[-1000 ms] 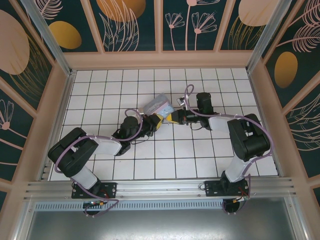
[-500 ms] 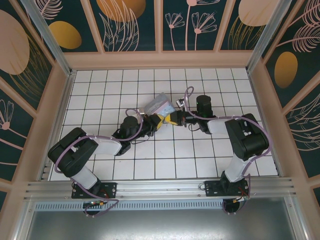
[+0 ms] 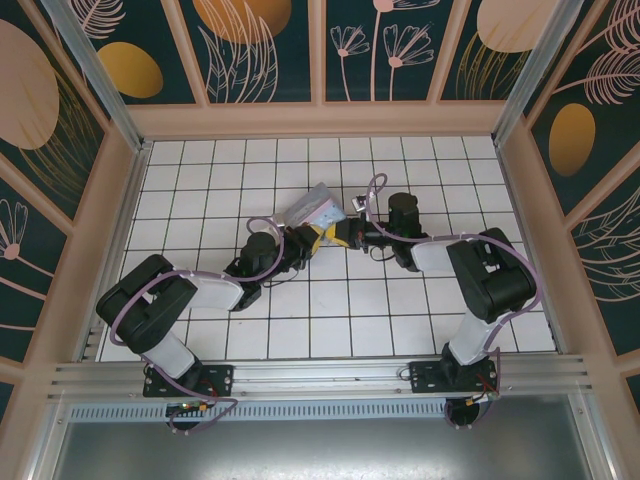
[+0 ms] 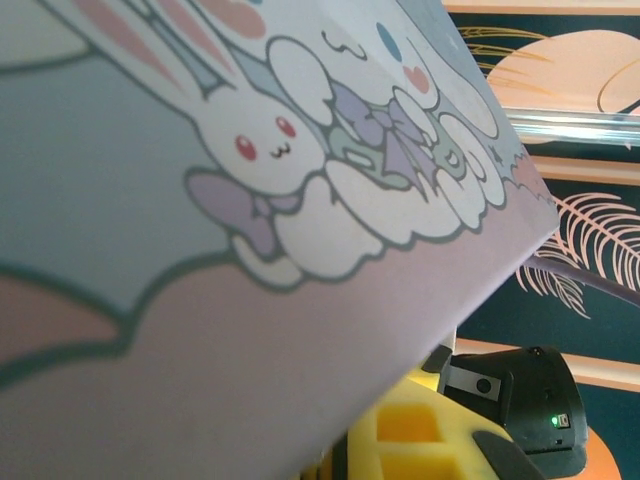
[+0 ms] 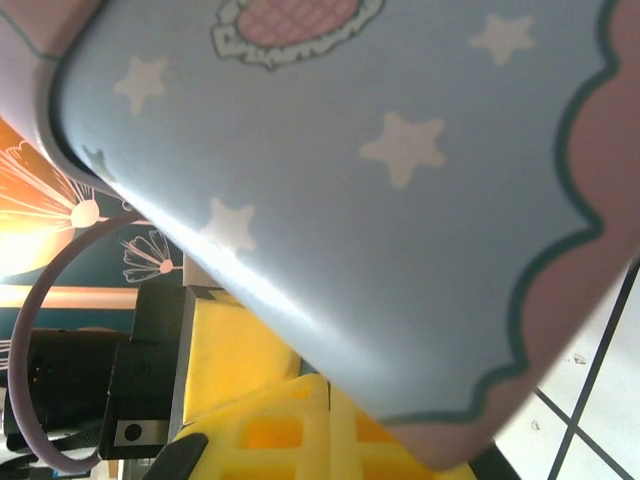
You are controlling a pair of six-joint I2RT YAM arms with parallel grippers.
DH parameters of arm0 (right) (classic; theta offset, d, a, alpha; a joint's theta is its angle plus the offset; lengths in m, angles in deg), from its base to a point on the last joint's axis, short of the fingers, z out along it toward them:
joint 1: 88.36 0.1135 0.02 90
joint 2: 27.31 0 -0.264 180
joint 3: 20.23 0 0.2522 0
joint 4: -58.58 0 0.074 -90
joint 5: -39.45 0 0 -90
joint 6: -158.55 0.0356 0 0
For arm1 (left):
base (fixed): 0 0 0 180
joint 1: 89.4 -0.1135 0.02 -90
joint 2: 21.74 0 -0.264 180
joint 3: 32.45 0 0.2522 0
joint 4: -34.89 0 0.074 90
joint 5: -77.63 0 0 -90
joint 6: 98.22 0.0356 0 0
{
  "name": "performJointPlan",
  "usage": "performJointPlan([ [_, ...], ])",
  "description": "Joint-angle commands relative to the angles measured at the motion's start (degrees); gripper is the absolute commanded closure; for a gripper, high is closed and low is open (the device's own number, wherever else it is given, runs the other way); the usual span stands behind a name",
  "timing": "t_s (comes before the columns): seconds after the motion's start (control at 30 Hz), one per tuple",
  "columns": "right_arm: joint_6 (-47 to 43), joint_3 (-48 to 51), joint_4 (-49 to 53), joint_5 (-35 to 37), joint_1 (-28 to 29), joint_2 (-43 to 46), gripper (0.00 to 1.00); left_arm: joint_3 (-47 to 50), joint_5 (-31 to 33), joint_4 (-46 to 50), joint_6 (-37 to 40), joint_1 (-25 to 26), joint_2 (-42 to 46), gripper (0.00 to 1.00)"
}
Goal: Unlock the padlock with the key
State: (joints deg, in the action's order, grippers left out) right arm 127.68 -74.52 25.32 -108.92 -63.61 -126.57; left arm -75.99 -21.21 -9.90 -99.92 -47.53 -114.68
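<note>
My left gripper [image 3: 316, 238] and right gripper [image 3: 338, 235] meet tip to tip at the table's middle, their yellow fingers touching. A large pale blue cartoon-printed tin [image 3: 318, 207] is tilted just behind both tips. In the left wrist view the tin [image 4: 250, 200] covers the jaws, with yellow fingers [image 4: 420, 445] below it. In the right wrist view the tin [image 5: 400, 180] hangs over closed yellow fingers [image 5: 290, 430]. The padlock and the key are hidden. My left gripper holds something; I cannot tell whether the right gripper holds anything.
The white tiled floor [image 3: 330, 310] is fenced by wooden walls [image 3: 320, 120] on three sides and a metal rail [image 3: 320, 375] at the near edge. A purple cable [image 3: 372, 190] loops over the right wrist.
The right arm's wrist and forearm have slid a little to the left, toward the left gripper. The tin has shifted slightly with them. The left arm has barely moved.
</note>
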Motion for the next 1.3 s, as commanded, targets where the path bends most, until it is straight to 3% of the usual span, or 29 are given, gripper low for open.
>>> performJointPlan([
  [0.0, 2.0, -2.8, -7.0, 2.5, 4.6, -0.4, 1.0, -3.7, -13.2, -1.9, 6.4, 4.5, 0.2, 1.0],
  [0.27, 10.6, -0.4, -18.6, 3.5, 4.4, -4.0, 1.0, -4.9, -10.0, 7.0, 16.3, 4.5, 1.5, 1.0],
  [0.67, 9.7, 0.3, -17.1, 4.6, 3.8, -4.4, 1.0, -4.1, -8.4, 6.2, 16.4, 3.7, -1.2, 1.0],
  [1.13, 7.5, 6.6, -16.5, 4.6, 1.4, -3.6, 0.42, -4.3, -5.0, 12.8, 20.8, 1.4, -1.6, 1.0],
  [1.27, 3.8, 10.9, -12.7, 4.8, 0.4, -0.5, 0.33, -4.7, -4.5, 14.3, 22.0, 1.2, -1.7, 1.0],
])
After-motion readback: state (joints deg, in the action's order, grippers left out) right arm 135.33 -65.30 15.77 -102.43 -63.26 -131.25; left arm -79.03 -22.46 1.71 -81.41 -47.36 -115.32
